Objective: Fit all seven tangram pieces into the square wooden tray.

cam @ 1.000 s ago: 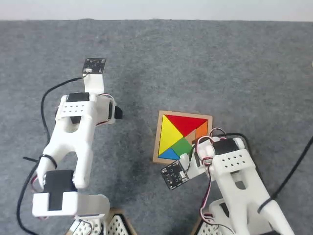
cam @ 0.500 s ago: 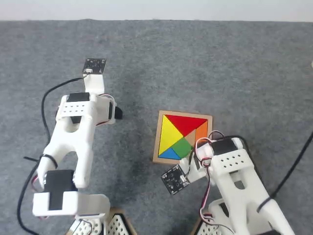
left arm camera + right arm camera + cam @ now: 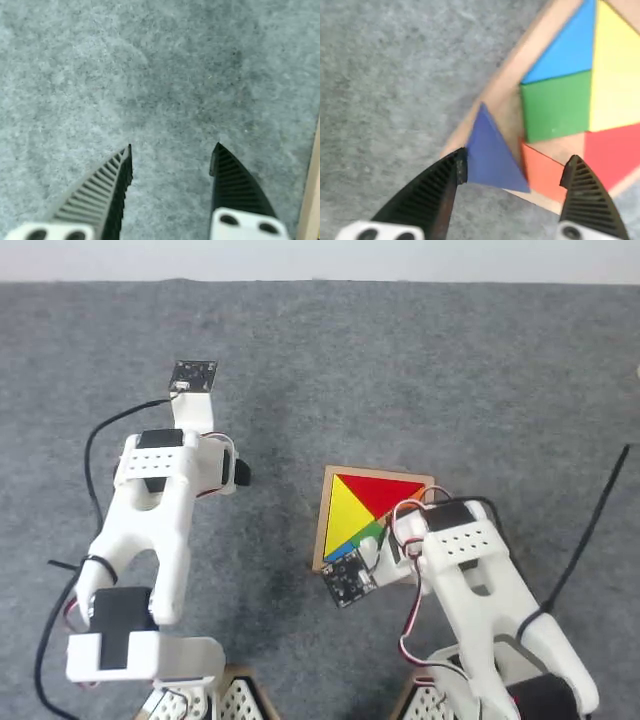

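High view: one square wooden tray [image 3: 322, 520] lies at 3 o'clock of the left arm [image 3: 150, 510]; the right arm [image 3: 465, 560] covers its 5 o'clock corner; left wrist view: the left gripper [image 3: 173, 147] is spread, holding nothing, above grey carpet [image 3: 150, 65]; right wrist view: the right gripper [image 3: 517, 159] is released, with one dark blue triangle [image 3: 490, 160] between its jaws across the tray's rim; five other pieces [image 3: 560, 105] lie inside.

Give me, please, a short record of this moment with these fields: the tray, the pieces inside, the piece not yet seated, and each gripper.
tray: square wooden tray on grey carpet
pieces inside: yellow triangle, red triangle, green square, light blue triangle, orange piece
unseated piece: dark blue triangle, resting over the tray's rim
right gripper: open, around the dark blue triangle
left gripper: open, above the grey carpet
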